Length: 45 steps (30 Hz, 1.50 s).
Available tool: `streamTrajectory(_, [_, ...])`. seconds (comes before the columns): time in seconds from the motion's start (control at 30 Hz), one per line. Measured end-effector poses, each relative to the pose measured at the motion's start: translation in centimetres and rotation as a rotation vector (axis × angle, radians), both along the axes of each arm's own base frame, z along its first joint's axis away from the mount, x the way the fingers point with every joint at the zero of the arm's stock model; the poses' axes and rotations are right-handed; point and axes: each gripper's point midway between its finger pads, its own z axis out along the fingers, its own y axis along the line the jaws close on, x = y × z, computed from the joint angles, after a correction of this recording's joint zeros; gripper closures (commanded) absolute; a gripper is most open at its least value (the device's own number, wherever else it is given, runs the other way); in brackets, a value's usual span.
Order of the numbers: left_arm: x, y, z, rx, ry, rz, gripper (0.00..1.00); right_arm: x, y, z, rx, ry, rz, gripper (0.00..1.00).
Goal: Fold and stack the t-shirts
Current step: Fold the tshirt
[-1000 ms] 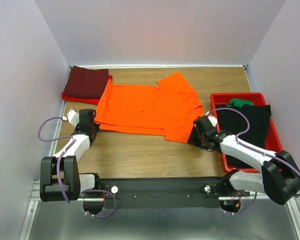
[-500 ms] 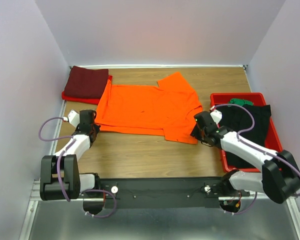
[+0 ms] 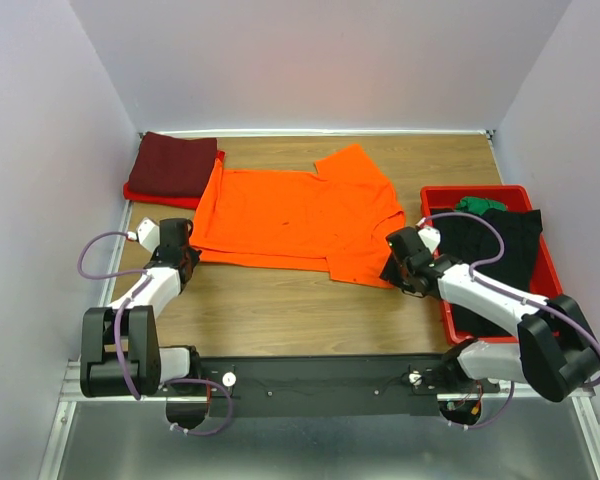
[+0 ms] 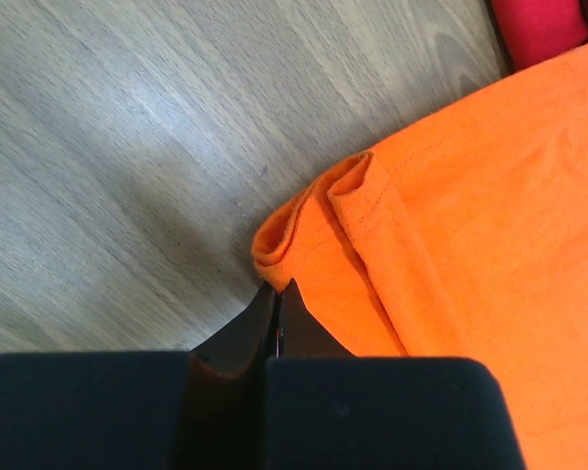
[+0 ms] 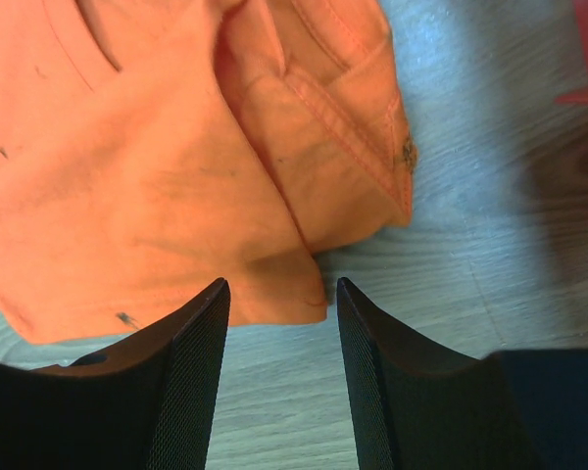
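Observation:
The bright orange t-shirt [image 3: 300,215] lies spread flat on the wooden table, also in the left wrist view [image 4: 470,225] and the right wrist view [image 5: 157,157]. My left gripper [image 3: 180,252] [image 4: 276,289] is shut, pinching the shirt's near left hem corner. My right gripper [image 3: 398,262] [image 5: 279,289] is open, its fingers straddling the shirt's near right corner. A folded dark maroon shirt [image 3: 175,165] lies on a red one [image 3: 160,196] at the far left. Black [image 3: 500,250] and green [image 3: 477,205] shirts lie in the red tray [image 3: 460,192].
The red plastic tray stands at the right edge, close beside my right arm. White walls enclose the table on the left, back and right. Bare wood [image 3: 280,305] lies between the orange shirt and the arm bases.
My right gripper has shifted a little up and left, closing in on the orange shirt's near right corner. The left gripper and the shirt have hardly moved.

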Motion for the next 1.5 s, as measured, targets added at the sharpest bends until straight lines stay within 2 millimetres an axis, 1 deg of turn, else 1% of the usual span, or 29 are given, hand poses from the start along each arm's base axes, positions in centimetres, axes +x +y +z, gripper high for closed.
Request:
streamTrajectory(0.1, [0.0, 0.0, -0.1, 0.0, 0.003, -0.001, 1.0, -0.4, 0.0, -0.4, 0.003, 0.016, 0.006, 0.44])
streamTrajectory(0.13, [0.0, 0.0, -0.1, 0.001, 0.004, -0.003, 0.97, -0.5, 0.0, -0.5, 0.004, 0.019, 0.007, 0.44])
streamTrajectory(0.17, [0.0, 0.0, 0.0, 0.002, 0.004, -0.007, 0.9, -0.6, 0.1, -0.6, 0.006, 0.023, 0.01, 0.44])
streamTrajectory(0.23, [0.2, -0.1, 0.1, 0.004, 0.002, -0.015, 0.85, -0.6, 0.2, -0.7, 0.011, 0.029, 0.014, 0.45])
streamTrajectory(0.27, [0.3, -0.1, 0.3, 0.004, 0.0, -0.016, 0.8, -0.6, 0.3, -0.8, 0.013, 0.032, 0.016, 0.45])
streamTrajectory(0.33, [0.4, -0.1, 0.5, 0.006, -0.001, -0.019, 0.75, -0.7, 0.4, -1.0, 0.016, 0.039, 0.02, 0.45])
streamTrajectory(0.37, [0.5, -0.1, 0.7, 0.006, -0.002, -0.019, 0.71, -0.8, 0.5, -1.0, 0.019, 0.044, 0.023, 0.46])
streamTrajectory(0.4, [0.5, -0.1, 0.8, 0.007, -0.001, -0.02, 0.69, -0.8, 0.5, -1.0, 0.021, 0.046, 0.024, 0.52])
streamTrajectory(0.43, [0.5, -0.1, 0.9, 0.008, -0.001, -0.02, 0.68, -0.8, 0.6, -1.0, 0.023, 0.046, 0.025, 0.63])
streamTrajectory(0.47, [0.4, -0.1, 1.0, 0.008, 0.001, -0.02, 0.68, -0.8, 0.6, -1.0, 0.024, 0.045, 0.026, 0.67])
streamTrajectory(0.5, [0.3, -0.1, 1.2, 0.008, -0.003, -0.02, 0.67, -0.8, 0.6, -1.0, 0.024, 0.045, 0.032, 0.71])
streamTrajectory(0.53, [0.3, -0.1, 1.4, 0.008, -0.007, -0.02, 0.67, -0.8, 0.7, -1.0, 0.027, 0.045, 0.032, 0.77])
streamTrajectory(0.57, [0.2, -0.1, 1.7, 0.008, -0.012, -0.02, 0.67, -0.8, 0.7, -1.0, 0.029, 0.045, 0.032, 0.79])
streamTrajectory(0.63, [0.3, -0.1, 2.0, 0.008, -0.019, -0.02, 0.67, -0.8, 0.7, -1.1, 0.026, 0.047, 0.036, 0.82])
streamTrajectory(0.7, [0.5, -0.1, 2.5, 0.009, -0.028, -0.02, 0.67, -0.7, 0.8, -1.1, 0.024, 0.05, 0.038, 0.87])
streamTrajectory(0.77, [0.7, -0.1, 2.8, 0.008, -0.034, -0.019, 0.67, -0.6, 0.9, -1.0, 0.025, 0.049, 0.04, 0.88])
streamTrajectory(0.8, [0.9, -0.1, 3.0, 0.008, -0.037, -0.018, 0.67, -0.5, 0.9, -0.9, 0.027, 0.045, 0.04, 0.9])
streamTrajectory(0.93, [1.9, 0.0, 2.8, 0.008, -0.023, -0.015, 0.67, 0.2, 1.3, -0.1, 0.036, 0.024, 0.046, 0.91])
streamTrajectory(1.07, [2.4, 0.1, 1.6, 0.009, 0.02, -0.009, 0.67, 0.7, 1.6, 0.4, 0.045, 0.009, 0.048, 0.91])
streamTrajectory(1.17, [2.7, 0.3, 0.8, 0.011, 0.045, -0.005, 0.65, 0.9, 1.8, 0.7, 0.048, 0.003, 0.051, 0.91])
streamTrajectory(1.37, [3.7, 0.4, 0.8, 0.01, 0.044, 0.009, 0.65, 1.2, 2.0, 1.1, 0.049, -0.009, 0.062, 0.91])
streamTrajectory(1.5, [4.4, 0.6, 0.5, 0.011, 0.048, 0.017, 0.71, 1.9, 2.3, 2.0, 0.054, -0.031, 0.073, 0.93])
